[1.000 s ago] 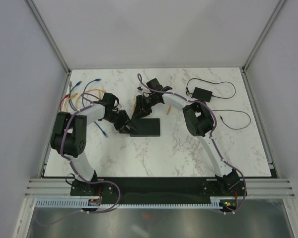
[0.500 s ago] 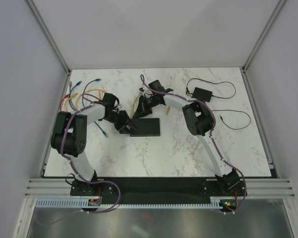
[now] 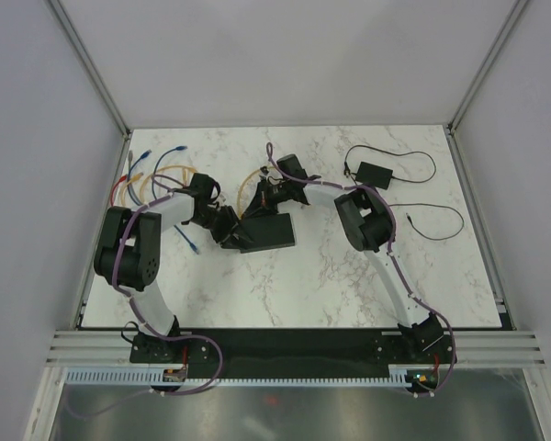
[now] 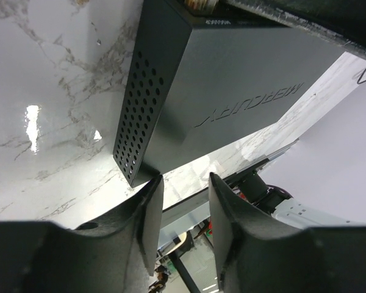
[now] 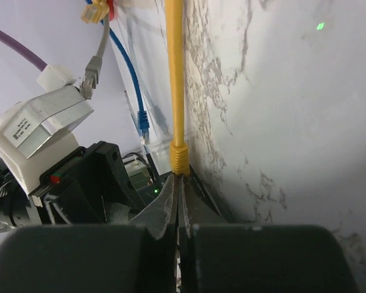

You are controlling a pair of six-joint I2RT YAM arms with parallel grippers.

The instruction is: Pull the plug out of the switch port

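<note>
The switch (image 3: 268, 232) is a flat black box lying tilted on the marble table; it fills the upper left wrist view (image 4: 232, 91). A yellow cable (image 3: 250, 184) ends in a yellow plug (image 5: 179, 157) at the switch's port edge (image 5: 145, 183), where a green light glows. My right gripper (image 3: 263, 198) is at the switch's far edge, and its jaws (image 5: 177, 178) are closed at the plug's base, with nothing between them. My left gripper (image 3: 228, 235) is at the switch's left end. It is open (image 4: 186, 183), with the switch's perforated corner (image 4: 134, 174) touching one fingertip (image 4: 149, 201) and nothing between the fingers.
Several loose blue, grey and orange cables (image 3: 156, 170) lie at the back left; blue (image 5: 129, 73) and grey (image 5: 97, 58) ones show in the right wrist view. A small black adapter (image 3: 375, 173) with thin cords lies at the back right.
My right gripper has closed at the yellow plug. The switch has swung from square to tilted, its right end turned toward the back. My left gripper has stayed put.
</note>
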